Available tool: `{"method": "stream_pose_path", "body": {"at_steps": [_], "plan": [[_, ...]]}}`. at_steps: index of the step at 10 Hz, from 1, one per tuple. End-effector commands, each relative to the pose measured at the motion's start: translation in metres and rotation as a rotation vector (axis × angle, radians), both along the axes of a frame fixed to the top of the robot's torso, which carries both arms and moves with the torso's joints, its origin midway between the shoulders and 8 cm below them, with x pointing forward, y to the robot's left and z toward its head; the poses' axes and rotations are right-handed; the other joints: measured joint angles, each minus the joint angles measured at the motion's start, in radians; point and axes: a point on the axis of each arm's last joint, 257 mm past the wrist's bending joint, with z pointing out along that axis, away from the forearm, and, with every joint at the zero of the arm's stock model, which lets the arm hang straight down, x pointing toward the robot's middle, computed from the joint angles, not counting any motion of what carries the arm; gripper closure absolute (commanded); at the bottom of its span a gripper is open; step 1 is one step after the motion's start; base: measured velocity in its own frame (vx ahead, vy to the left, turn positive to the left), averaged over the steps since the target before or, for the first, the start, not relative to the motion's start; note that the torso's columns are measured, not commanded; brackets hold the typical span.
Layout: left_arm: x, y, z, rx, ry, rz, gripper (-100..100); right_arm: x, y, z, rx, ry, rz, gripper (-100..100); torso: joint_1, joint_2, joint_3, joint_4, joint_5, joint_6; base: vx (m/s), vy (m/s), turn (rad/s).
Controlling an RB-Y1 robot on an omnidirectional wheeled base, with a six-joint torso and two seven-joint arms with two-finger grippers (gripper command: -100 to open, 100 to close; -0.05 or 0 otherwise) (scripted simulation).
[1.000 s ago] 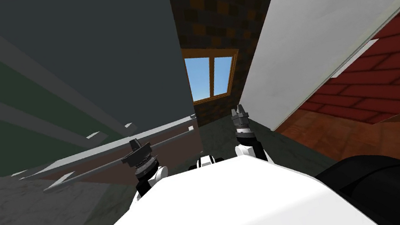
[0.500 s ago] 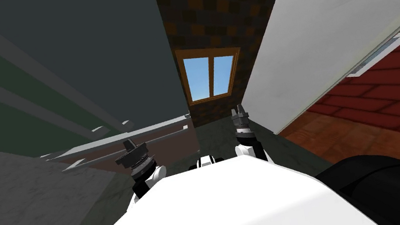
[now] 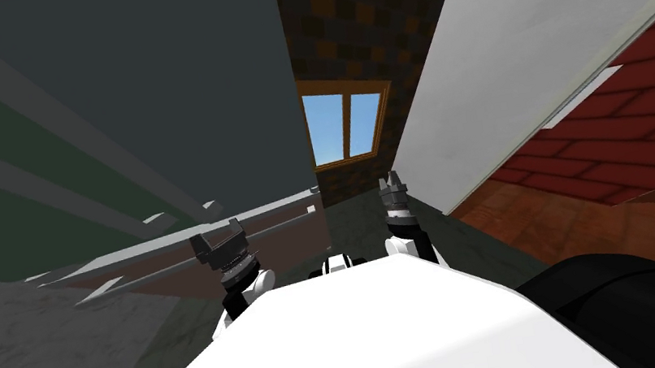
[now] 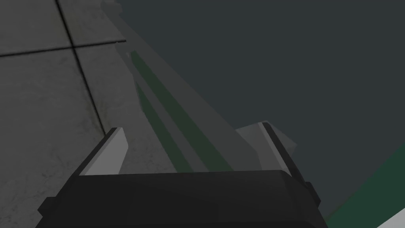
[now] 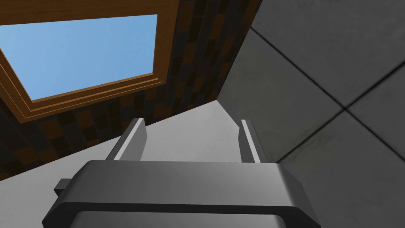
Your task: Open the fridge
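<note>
The fridge (image 3: 137, 84) stands close ahead on our left, its dark grey face rising steeply past us. A long pale bar (image 4: 174, 118) runs along that face, and our left gripper (image 3: 217, 234) sits right at it with its fingers spread, the bar passing between them; we cannot tell whether either blade touches it. Our right gripper (image 3: 394, 186) hangs well apart to the right, its blades also spread with nothing between them. Beyond it a light grey slab (image 3: 541, 37) leans in beside a window (image 3: 345, 125).
</note>
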Motion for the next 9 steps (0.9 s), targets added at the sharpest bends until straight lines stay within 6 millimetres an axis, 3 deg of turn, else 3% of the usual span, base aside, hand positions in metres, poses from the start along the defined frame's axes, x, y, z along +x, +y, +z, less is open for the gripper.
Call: {"method": "stream_pose_path", "body": {"at_steps": [1, 5, 9], "plan": [[0.006, -0.01, -0.001, -0.001, -0.003, -0.061, -100, 0.0, 0.0, 0.0, 0.0, 0.0, 0.0, 0, 0.002, 0.001, 0.001, 0.0, 0.0, 0.0, 0.023, 0.23, -0.122], [0.011, -0.02, -0.004, -0.001, -0.003, -0.115, -100, 0.0, 0.0, 0.0, 0.0, 0.0, 0.0, 0, 0.001, -0.001, -0.001, 0.0, 0.001, 0.0, 0.027, 0.171, -0.109], [0.022, -0.014, 0.019, -0.007, -0.004, -0.129, -100, 0.0, 0.0, 0.0, 0.0, 0.0, 0.0, 0, -0.002, 0.001, 0.0, 0.002, -0.003, 0.001, 0.008, -0.005, 0.028]]}}
